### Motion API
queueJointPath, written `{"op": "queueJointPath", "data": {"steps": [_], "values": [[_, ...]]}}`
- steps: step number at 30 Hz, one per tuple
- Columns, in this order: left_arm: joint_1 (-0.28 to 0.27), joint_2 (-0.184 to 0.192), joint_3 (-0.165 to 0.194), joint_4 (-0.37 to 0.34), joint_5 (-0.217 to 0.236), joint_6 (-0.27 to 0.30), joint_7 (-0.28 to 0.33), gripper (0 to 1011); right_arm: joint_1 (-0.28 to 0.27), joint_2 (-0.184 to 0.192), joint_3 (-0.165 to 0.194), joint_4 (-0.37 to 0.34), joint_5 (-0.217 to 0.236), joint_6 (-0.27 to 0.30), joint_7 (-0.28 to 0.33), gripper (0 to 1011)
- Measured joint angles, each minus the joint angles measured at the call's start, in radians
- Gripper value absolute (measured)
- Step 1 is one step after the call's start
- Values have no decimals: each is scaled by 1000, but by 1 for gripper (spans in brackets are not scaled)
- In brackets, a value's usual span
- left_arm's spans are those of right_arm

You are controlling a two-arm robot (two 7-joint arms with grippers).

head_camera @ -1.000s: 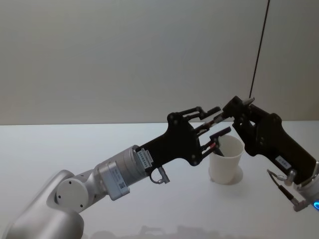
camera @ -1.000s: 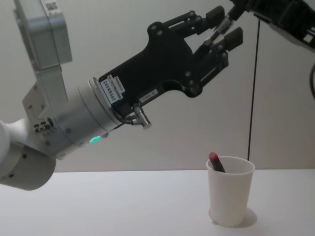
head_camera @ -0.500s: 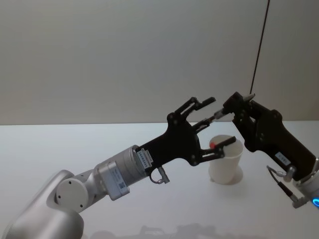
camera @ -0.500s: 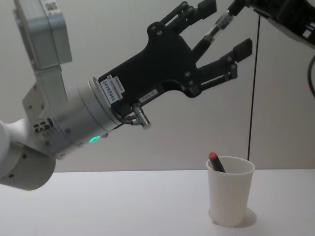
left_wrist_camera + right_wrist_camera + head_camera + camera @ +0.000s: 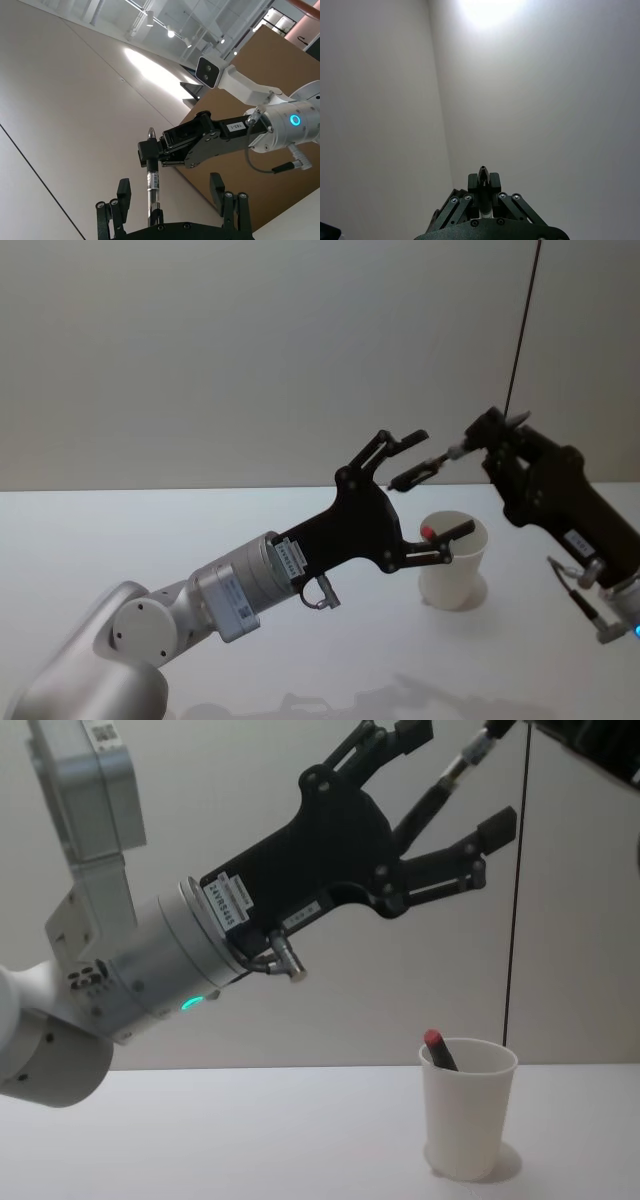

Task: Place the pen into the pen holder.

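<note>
Above white cup, pen hangs in air, clamped at one end by right gripper. Left gripper spread wide around pen's other end, not touching. Cup stands on tabletop, red-capped pen already inside.

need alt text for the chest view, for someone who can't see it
High above a white table, the left gripper is open, with a pen between its spread fingers that runs up toward the top right corner. Below stands a white paper cup, upright, with a red-tipped pen leaning inside.
</note>
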Motion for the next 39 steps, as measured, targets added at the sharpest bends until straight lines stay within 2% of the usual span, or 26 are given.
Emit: {"op": "queueJointPath", "data": {"steps": [15, 22, 31, 39], "values": [[0, 0, 0, 0, 0, 0, 0, 1000, 21, 19, 26, 26, -18, -53, -78, 119], [0, 0, 0, 0, 0, 0, 0, 999, 28, 19, 29, 40, -53, -77, -129, 119], [0, 0, 0, 0, 0, 0, 0, 1000, 36, 4, 22, 66, -139, -96, -238, 119], [0, 0, 0, 0, 0, 0, 0, 1000, 54, -22, 9, 114, -244, -103, -360, 119]]}}
